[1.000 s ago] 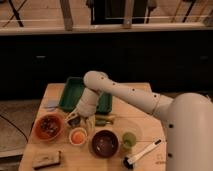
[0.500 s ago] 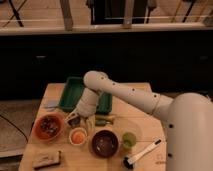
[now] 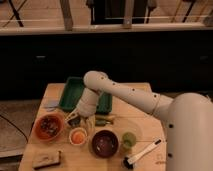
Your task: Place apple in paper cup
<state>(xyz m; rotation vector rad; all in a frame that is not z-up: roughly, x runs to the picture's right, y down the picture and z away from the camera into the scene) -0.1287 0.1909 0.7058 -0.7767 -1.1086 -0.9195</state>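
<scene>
The orange-red apple [image 3: 78, 135] sits inside the short white paper cup [image 3: 78, 142] at the front of the wooden table [image 3: 140, 95]. My gripper [image 3: 74, 118] hangs just above and slightly behind the cup, at the end of the white arm [image 3: 125, 92] that reaches in from the right. Nothing shows between its tips.
An orange bowl with dark contents [image 3: 48, 127] stands left of the cup. A dark maroon bowl [image 3: 104, 143] is to its right, then a translucent green cup [image 3: 129, 139]. A green tray [image 3: 70, 95] lies behind. A green vegetable [image 3: 104, 119], a black-and-white brush [image 3: 142, 152] and a brown block [image 3: 46, 159] also lie on the table.
</scene>
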